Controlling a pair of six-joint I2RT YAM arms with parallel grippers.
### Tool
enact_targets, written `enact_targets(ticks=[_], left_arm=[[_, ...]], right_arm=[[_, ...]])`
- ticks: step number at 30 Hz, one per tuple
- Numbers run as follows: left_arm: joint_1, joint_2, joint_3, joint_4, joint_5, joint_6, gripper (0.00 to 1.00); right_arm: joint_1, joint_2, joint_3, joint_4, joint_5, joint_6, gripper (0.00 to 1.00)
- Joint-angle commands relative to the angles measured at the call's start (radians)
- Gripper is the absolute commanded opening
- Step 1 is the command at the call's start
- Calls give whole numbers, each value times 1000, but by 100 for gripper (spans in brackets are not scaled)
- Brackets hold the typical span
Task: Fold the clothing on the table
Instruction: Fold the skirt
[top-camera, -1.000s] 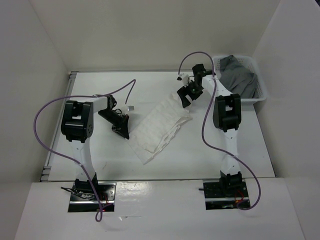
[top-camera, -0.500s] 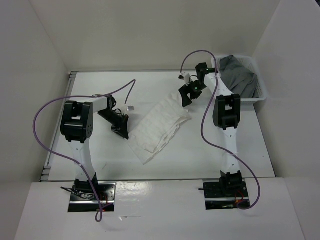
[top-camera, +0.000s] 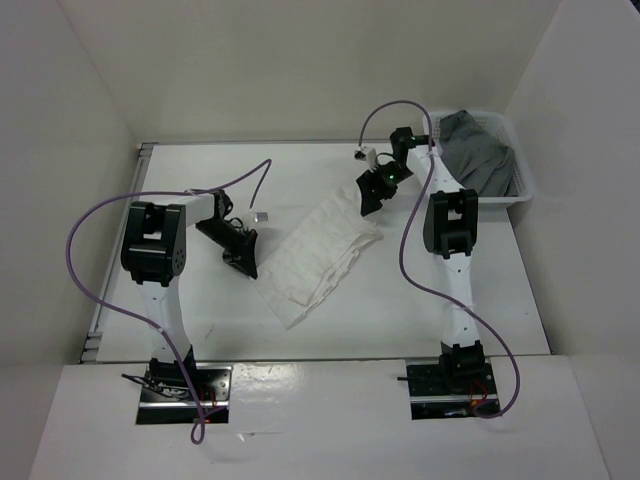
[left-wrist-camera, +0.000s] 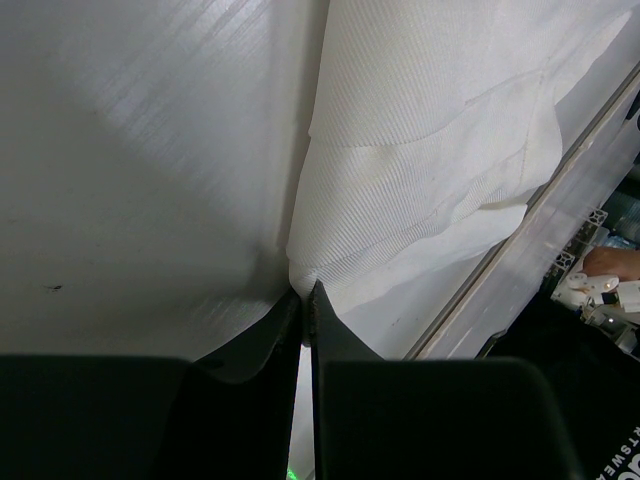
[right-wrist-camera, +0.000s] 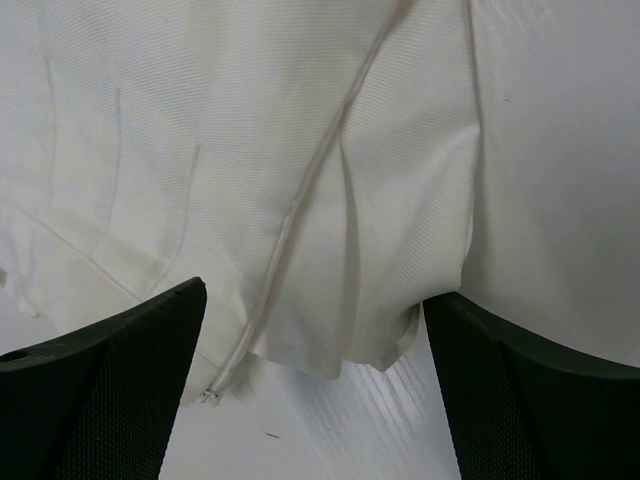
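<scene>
Pleated white clothing (top-camera: 320, 255) lies roughly doubled, folding unfinished: left gripper (left-wrist-camera: 305, 290) pinches its 8 o'clock edge, right gripper (right-wrist-camera: 315, 330) gapes over its 1 o'clock corner

left hand (left-wrist-camera: 305, 292) closed, right hand (right-wrist-camera: 315, 295) spread

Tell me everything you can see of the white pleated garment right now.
The thin white pleated fabric garment lies flat and diagonal on the smooth white tabletop. It is doubled into layers with stepped edges, and a seam runs along one panel. The left tool, shut, seems to pinch its left edge. The open right tool straddles its far-right hem; whether it touches is unclear.
</scene>
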Motion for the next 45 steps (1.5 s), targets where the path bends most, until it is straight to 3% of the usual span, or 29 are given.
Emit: enact_targets(ticks=[1, 11, 15, 23, 31, 42, 45], left_arm=[[5, 15, -16, 91, -161, 53, 13], [5, 15, -16, 91, -161, 53, 13], [5, 15, -16, 91, -161, 53, 13], [5, 24, -7, 91, -152, 53, 13], [5, 24, -7, 91, -152, 44, 13], [5, 42, 11, 91, -152, 44, 13], [5, 42, 21, 91, -152, 35, 13]], right_arm=[[22, 82, -14, -107, -9, -13, 93], [32, 82, -33, -107, -19, -4, 84], [32, 82, -33, -97, -19, 5, 65], [32, 82, -42, -97, -19, 14, 60], [32, 100, -33, -107, -19, 23, 37], [32, 96, -5, -116, 15, 54, 0], [41, 25, -14, -78, 58, 75, 0]])
